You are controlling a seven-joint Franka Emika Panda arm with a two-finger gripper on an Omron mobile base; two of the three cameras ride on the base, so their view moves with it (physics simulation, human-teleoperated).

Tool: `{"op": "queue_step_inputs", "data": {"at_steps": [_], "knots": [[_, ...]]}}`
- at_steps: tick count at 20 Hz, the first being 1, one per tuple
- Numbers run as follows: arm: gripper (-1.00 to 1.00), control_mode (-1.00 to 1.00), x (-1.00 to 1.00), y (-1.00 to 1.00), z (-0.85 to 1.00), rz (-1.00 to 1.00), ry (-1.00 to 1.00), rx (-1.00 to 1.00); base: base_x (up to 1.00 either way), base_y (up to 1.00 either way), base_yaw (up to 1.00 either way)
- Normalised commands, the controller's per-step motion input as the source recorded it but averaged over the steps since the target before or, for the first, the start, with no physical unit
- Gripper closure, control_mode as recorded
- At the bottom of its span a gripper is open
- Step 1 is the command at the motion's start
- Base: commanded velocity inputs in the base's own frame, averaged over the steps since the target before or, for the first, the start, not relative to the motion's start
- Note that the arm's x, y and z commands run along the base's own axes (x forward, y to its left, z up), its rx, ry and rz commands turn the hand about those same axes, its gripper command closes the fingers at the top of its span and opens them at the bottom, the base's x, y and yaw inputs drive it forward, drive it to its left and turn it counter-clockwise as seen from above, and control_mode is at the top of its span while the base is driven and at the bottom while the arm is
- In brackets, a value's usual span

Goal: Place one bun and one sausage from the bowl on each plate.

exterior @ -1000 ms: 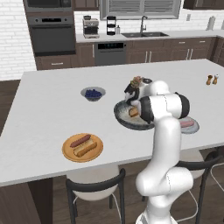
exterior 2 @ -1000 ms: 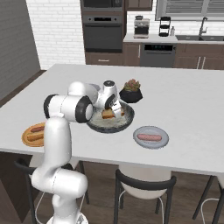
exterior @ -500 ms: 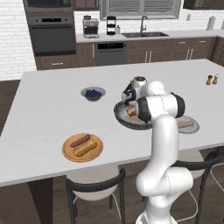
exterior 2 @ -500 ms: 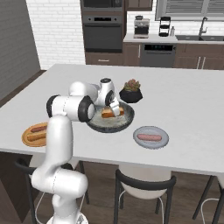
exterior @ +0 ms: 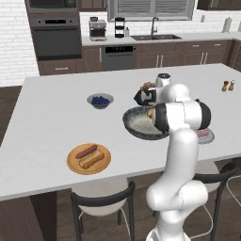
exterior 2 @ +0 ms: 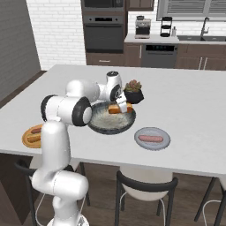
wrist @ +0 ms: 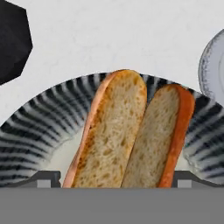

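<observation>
A split bun is held above the bowl, cut faces up. In the hand view its long axis runs from the near inside up toward the bowl's striped rim, leaning a little to the right. In the right base view the bun is above the far side of the bowl, close to the black pot with a succulent.

The gripper holds the bun, its fingertips closed on either side of the bread.

The orange-tan plate near the counter's front edge carries a sausage and a bun side by side. The pale grey plate holds one sausage lying across it. A small bowl of blueberries sits farther back on the white island counter. Behind are dark cabinets, a wall oven, a sink and a white brick wall.
</observation>
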Motion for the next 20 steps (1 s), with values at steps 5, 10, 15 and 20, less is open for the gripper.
{"op": "queue_step_inputs", "data": {"at_steps": [5,10,15,20], "knots": [[1.0,-1.0,-0.98,-1.0,0.47,-0.21,-0.19,0.0,0.0,0.0,0.0],[1.0,-1.0,-0.73,-1.0,0.03,-0.2,-0.16,0.01,0.0,0.0,0.0],[1.0,-1.0,-0.05,-1.0,-0.02,-0.11,-0.01,0.06,0.0,0.0,0.0],[1.0,-1.0,0.01,-0.27,-0.38,-0.01,0.1,0.0,0.0,0.0,0.0]]}}
